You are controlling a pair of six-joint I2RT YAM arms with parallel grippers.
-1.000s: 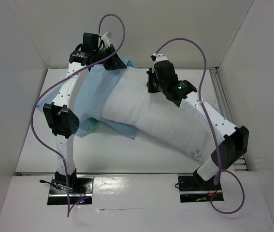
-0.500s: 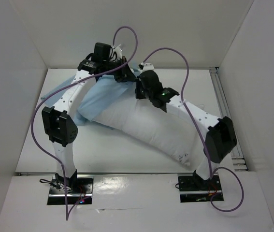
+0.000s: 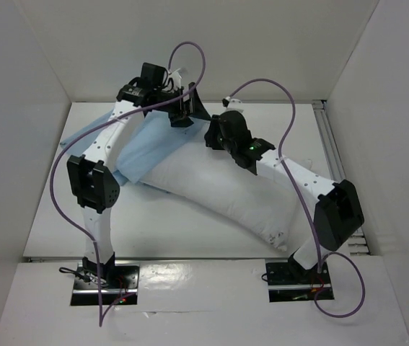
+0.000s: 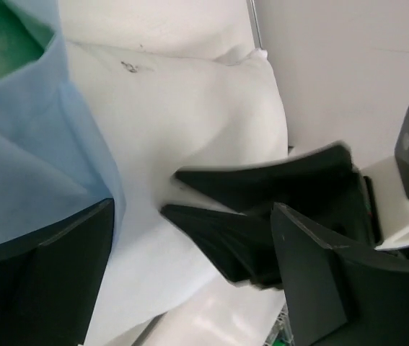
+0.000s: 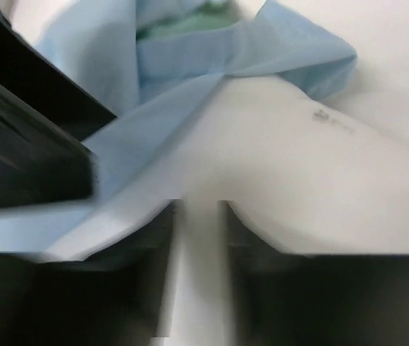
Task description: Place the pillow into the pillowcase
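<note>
Lying diagonally on the table (image 3: 53, 216), pillow (image 3: 226, 191) has its far end in the pillowcase (image 3: 150, 144). Left gripper (image 3: 188, 112) is spread wide at the blue hem, right gripper (image 5: 198, 213) is partly open, releasing pillow fabric.

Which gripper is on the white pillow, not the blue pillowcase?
The right gripper, releasing the pillow near its far end. The left gripper sits at the pillowcase edge instead.
</note>
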